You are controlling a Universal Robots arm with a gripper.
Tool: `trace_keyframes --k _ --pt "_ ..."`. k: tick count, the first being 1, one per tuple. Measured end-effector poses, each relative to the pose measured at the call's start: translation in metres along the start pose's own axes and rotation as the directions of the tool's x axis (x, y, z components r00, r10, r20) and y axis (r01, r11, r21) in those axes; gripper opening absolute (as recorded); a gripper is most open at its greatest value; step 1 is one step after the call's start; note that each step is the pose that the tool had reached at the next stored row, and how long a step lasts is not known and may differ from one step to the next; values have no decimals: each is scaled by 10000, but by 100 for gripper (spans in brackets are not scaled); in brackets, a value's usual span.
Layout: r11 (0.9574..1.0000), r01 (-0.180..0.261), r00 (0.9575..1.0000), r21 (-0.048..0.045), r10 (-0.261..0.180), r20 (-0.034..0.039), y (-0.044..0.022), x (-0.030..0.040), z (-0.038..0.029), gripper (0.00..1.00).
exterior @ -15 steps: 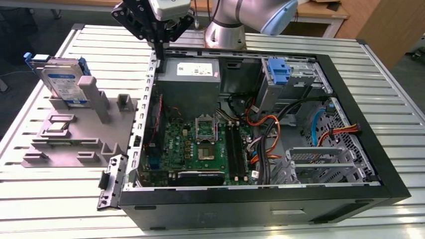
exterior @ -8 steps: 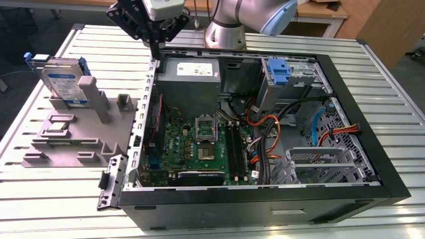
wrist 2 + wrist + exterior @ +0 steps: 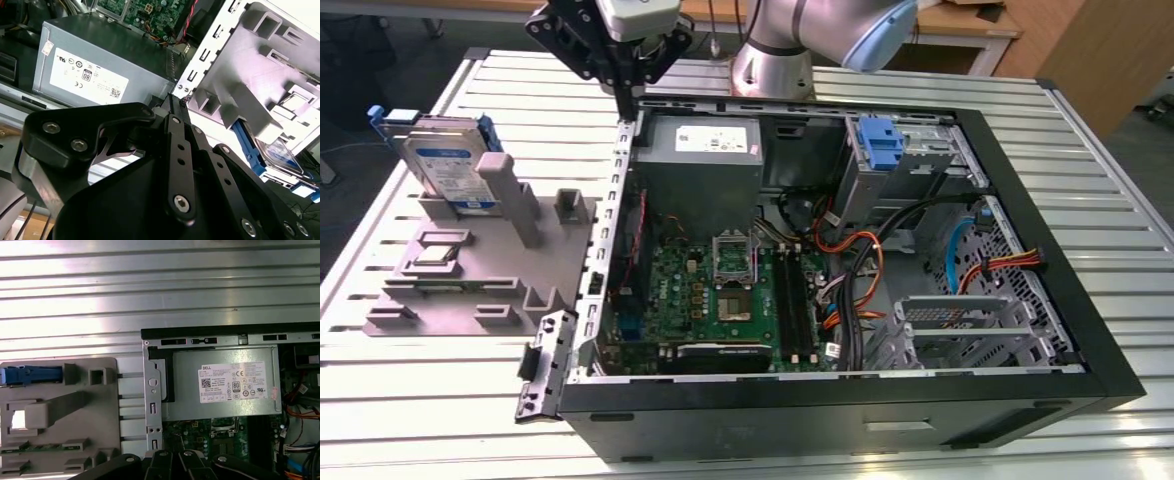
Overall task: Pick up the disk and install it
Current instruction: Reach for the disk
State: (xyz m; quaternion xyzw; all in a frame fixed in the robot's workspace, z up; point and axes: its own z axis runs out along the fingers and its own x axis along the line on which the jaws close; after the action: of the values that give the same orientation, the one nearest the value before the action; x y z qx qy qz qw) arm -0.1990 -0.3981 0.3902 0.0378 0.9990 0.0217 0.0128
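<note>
**Black claw shut and empty at the corner of the case**

The claw point(image 3: 628, 103) hangs from the silver arm point(image 3: 807, 40) with its fingers pressed together and nothing between them. Its tips point down just above the far corner of the open computer case point(image 3: 854, 395), on the exterior view's left side of that case. In the second wrist view the closed tips point(image 3: 173, 100) sit close to the case's metal edge.

Just inside that corner lies the grey power supply box point(image 3: 700, 140) with its white sticker. The green circuit board point(image 3: 720, 285) is nearer, and a blue caddy point(image 3: 881, 140) sits in the far bay.

On the exterior view's left, outside the case, a grey plastic holder point(image 3: 467, 270) rests on the ribbed metal counter point(image 3: 1094, 130). The disk point(image 3: 447, 165) stands upright at the holder's far end in its blue frame, well apart from the claw.
</note>
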Motion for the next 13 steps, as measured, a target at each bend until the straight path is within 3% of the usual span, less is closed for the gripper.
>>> trace_keyframes --k 13 --pt "10000 0 10000 -1 0 1 11 100 0 10"
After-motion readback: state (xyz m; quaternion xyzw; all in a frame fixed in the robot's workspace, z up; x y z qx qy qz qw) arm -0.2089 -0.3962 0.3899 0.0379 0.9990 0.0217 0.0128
